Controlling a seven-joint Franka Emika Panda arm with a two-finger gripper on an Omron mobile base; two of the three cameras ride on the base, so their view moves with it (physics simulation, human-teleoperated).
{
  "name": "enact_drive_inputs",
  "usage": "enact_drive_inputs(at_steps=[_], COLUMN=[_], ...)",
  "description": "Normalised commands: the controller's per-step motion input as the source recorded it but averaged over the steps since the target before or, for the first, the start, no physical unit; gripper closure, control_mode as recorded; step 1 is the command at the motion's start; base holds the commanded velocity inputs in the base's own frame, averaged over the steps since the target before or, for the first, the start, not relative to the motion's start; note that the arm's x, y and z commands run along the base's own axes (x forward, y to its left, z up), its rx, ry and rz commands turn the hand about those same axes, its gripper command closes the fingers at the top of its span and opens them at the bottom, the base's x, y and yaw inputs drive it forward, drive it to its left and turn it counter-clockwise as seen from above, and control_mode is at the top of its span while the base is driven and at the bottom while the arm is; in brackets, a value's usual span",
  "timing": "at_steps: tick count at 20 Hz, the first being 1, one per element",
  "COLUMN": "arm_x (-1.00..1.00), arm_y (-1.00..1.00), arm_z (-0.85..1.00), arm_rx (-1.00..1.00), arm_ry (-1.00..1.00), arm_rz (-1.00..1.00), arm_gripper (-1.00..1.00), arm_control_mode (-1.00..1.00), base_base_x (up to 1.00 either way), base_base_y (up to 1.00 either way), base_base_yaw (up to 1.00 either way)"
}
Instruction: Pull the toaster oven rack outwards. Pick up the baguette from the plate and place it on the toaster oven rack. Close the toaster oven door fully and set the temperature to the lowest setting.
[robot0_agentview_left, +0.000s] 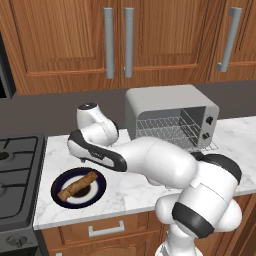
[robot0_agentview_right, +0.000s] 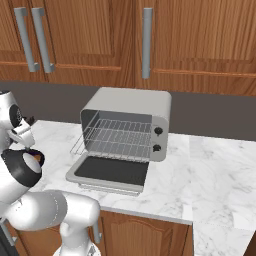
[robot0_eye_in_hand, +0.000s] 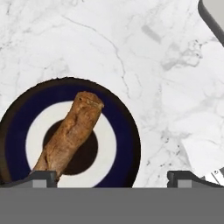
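While the two-finger dark-tipped claw (robot0_eye_in_hand: 112, 178) is hanging wide open and empty above the white marble counter (robot0_agentview_left: 130, 187), it is lining up over the round navy-rimmed plate (robot0_eye_in_hand: 124, 131), judged ready for a pickup. Lying across that plate is the short golden-brown crusty baguette (robot0_eye_in_hand: 70, 133). Further right, the boxy light-grey toaster oven (robot0_agentview_right: 127, 122) is standing with its glass door (robot0_agentview_right: 110, 172) dropped flat and its silver wire rack (robot0_agentview_right: 115, 140) drawn outward.

One baguette (robot0_agentview_left: 77, 184) on one plate (robot0_agentview_left: 98, 189); one toaster oven (robot0_agentview_right: 127, 124), two knobs (robot0_agentview_right: 158, 131), one rack (robot0_agentview_right: 115, 138), one stove (robot0_agentview_left: 15, 170).
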Motion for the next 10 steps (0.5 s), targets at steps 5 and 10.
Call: enact_drive_inputs(at_steps=[5,10], arm_x=[0.01,0.2], arm_y=[0.07,0.03], arm_z=[-0.06,-0.14], arm_rx=[0.01,0.01], arm_ry=[-0.03,0.0], arm_rz=[-0.04,-0.06], arm_gripper=[-1.0,-1.0], arm_control_mode=[-1.0,-1.0], base_base_x=[0.0,0.0], base_base_y=[0.0,0.0], base_base_yaw=[0.0,0.0])
